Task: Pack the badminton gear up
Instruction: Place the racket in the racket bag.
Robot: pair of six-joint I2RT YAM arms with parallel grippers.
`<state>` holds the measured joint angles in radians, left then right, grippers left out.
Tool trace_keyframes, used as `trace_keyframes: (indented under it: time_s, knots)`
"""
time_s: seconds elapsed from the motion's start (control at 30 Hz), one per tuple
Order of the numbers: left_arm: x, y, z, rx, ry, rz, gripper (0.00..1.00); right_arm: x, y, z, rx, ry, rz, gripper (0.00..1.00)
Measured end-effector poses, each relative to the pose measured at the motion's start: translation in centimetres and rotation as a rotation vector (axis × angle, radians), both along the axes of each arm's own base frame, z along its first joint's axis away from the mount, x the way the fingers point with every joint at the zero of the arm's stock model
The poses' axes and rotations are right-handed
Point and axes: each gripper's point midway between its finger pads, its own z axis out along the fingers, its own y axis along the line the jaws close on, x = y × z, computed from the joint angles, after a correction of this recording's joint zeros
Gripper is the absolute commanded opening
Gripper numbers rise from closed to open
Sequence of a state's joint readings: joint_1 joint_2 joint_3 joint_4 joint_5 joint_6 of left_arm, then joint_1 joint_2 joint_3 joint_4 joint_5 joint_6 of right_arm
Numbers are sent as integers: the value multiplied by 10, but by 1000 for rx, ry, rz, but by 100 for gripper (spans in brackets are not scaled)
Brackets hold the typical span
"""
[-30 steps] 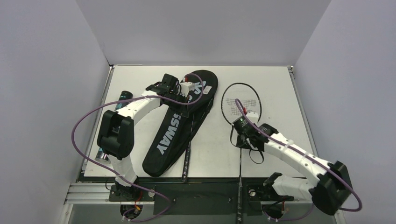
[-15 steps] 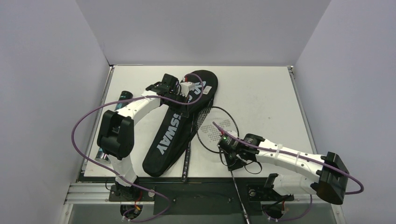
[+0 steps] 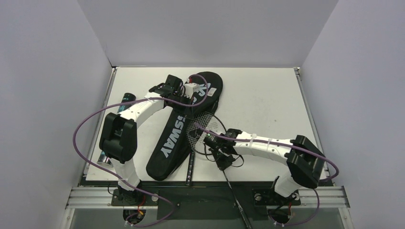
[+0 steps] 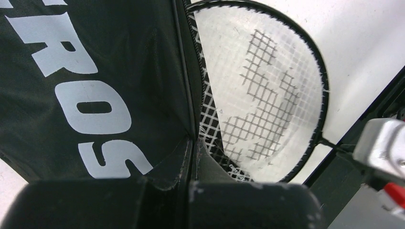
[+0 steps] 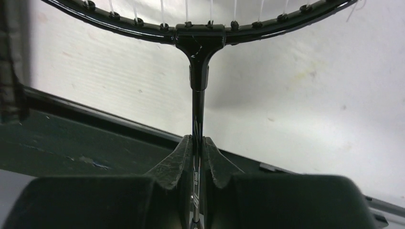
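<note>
While white table (image 3: 267, 95) carries gear, black teardrop fabric "CROSSWAY" racket bag (image 3: 167, 143) lies left of centre. Head of thin black strung racket (image 4: 258, 95) at bag opening. Bag edge clenched in left gripper (image 4: 192, 143); racket shaft clamped in right gripper (image 5: 198, 143).

Glossy racket (image 5: 199, 36) — matt (cloth) bag (image 4: 95, 71)
</note>
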<state>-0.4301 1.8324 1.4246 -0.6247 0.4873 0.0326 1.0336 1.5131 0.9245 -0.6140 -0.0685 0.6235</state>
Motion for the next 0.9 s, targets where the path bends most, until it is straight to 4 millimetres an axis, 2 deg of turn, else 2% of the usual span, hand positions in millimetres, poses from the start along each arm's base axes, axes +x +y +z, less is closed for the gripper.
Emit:
trace_keyframes:
  time_s: [0.27,0.43,0.57,0.77,0.9]
  knots:
    - [0,0,0,-2,1,-2,0,32,37,-7,43,20,-9,0]
    - [-1,-1,1,-6,3,-5,0,70,51,-2,107,9,-109,0]
    - [-1,-1,1,-16,8,-7,0,99,72,2,183,-13,-166,0]
    - [-3,-3,3,-33,19,-9,0,120,102,-6,284,-4,-231,0]
    - [-5,-5,4,-49,32,-9,0,139,114,-12,356,3,-320,0]
